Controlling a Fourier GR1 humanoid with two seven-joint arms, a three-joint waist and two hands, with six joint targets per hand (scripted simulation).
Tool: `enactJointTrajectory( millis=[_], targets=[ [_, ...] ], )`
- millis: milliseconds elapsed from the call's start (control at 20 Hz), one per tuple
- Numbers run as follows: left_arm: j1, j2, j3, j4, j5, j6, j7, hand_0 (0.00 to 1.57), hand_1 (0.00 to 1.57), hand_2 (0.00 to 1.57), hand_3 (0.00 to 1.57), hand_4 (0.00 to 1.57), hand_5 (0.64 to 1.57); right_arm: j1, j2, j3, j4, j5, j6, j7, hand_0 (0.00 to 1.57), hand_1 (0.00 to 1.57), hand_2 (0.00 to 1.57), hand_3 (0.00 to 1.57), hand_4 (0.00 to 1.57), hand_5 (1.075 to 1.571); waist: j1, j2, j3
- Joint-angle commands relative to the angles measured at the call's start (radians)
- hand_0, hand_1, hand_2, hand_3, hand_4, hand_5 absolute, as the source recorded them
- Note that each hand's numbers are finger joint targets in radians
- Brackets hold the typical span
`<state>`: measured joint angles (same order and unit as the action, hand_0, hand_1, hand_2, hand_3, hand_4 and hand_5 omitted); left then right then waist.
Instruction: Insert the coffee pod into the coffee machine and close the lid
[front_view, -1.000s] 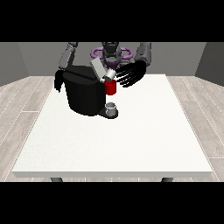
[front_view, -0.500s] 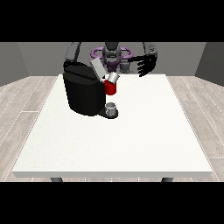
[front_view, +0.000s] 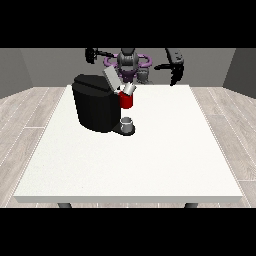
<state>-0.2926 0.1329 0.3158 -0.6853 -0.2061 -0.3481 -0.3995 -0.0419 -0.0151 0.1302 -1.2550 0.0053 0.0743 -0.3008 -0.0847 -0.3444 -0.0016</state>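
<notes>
A black coffee machine stands on the white table at the left rear. Its grey lid is tilted up and open. A red pod holder with a grey piece on top sticks out at its front, and a small grey cup sits on the machine's base below it. The hand at the view's right hangs raised behind the table's far edge, fingers pointing down and holding nothing. The hand at the view's left is lifted high and out to the side, small and dark. I cannot make out the coffee pod.
The robot's torso with purple rings stands behind the table's far edge. Grey walls and a wooden floor surround the table.
Both arms have drawn back from the coffee machine and risen, the one at the view's right moving outward. The hand at the view's right left the machine's front. The machine, lid and cup have not moved.
</notes>
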Motion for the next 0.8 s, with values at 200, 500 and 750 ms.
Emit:
enactJointTrajectory(
  millis=[200, 500, 750],
  targets=[
    [0.136, 0.011, -0.011, -0.071, 0.030, -0.048, -0.002, 0.00, 0.00, 0.00, 0.00, 0.34, 1.571, -0.034, -0.037, 0.030, -0.288, 0.028, -0.042, 0.206, 0.00, 0.00, 0.00, 0.00, 0.25, 1.571, 0.035, -0.050, 0.0012],
    [0.141, -0.082, -0.094, -0.240, 0.054, -0.063, -0.012, 0.00, 0.00, 0.00, 0.00, 0.18, 1.571, -0.009, 0.014, 0.092, -0.272, 0.107, -0.222, 0.136, 0.00, 0.00, 0.00, 0.00, 0.34, 1.571, 0.158, 0.116, 0.0020],
    [0.091, -0.026, -0.068, -0.260, 0.099, -0.079, -0.078, 0.00, 0.00, 0.00, 0.00, 0.22, 1.571, -0.210, 0.015, 0.033, -0.262, 0.152, -0.215, 0.187, 0.00, 0.00, 0.00, 0.00, 0.27, 1.571, 0.139, 0.275, 0.0015]
  ],
)
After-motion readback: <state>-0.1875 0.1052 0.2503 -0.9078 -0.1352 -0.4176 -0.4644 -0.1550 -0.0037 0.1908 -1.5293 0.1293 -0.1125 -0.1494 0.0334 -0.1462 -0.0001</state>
